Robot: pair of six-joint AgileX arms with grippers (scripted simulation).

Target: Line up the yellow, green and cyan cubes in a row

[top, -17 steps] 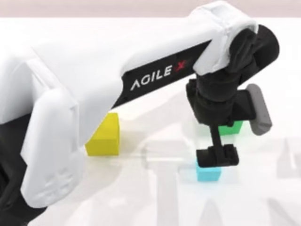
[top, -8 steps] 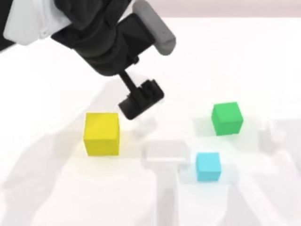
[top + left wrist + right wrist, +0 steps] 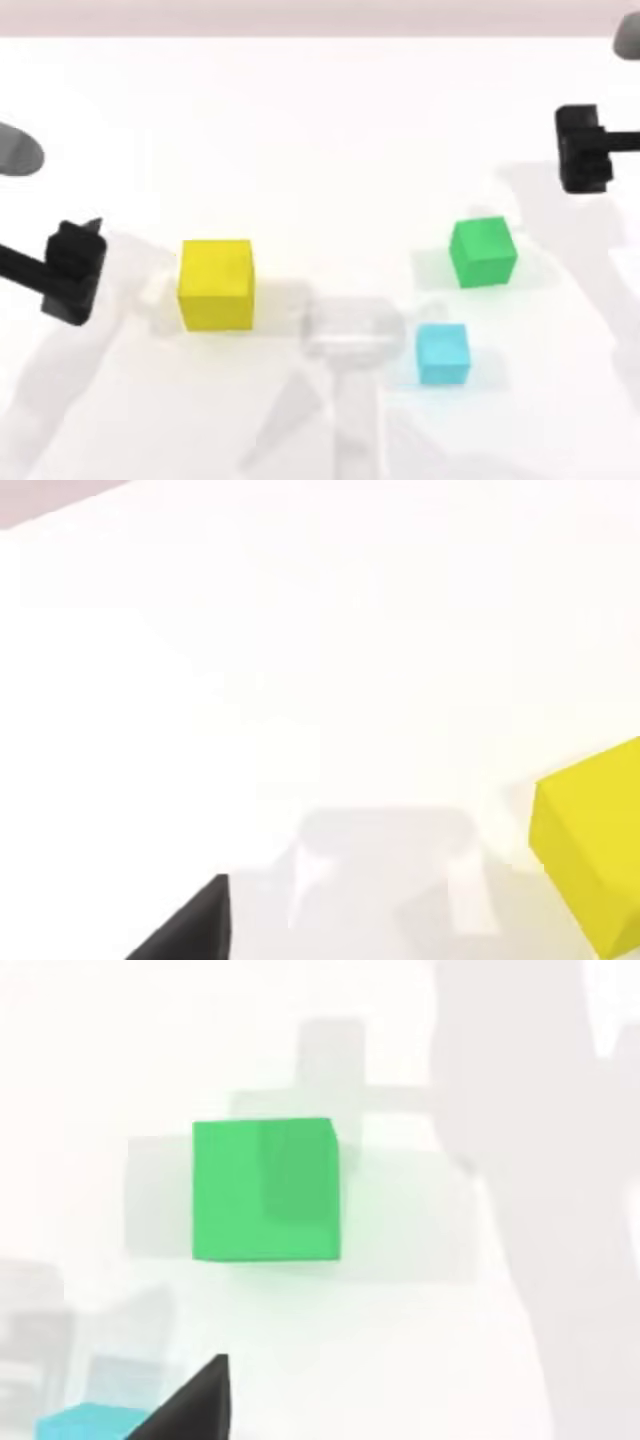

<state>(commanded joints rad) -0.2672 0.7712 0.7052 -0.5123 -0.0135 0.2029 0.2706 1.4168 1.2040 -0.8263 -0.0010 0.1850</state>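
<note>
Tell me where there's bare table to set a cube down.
Bare table lies between the yellow cube and the green cube, and across the whole far side. Tightest spot: green and cyan cube sit close together. Left gripper flanks yellow; right gripper hangs beyond green.

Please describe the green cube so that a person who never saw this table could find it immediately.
On the white table, look at the top view's right half, where two cubes sit near each other but apart. The plain matte green cube is the one farther back, nearer the right gripper. The smaller light cyan cube lies in front of it, and the larger bright yellow cube stands alone at left.
</note>
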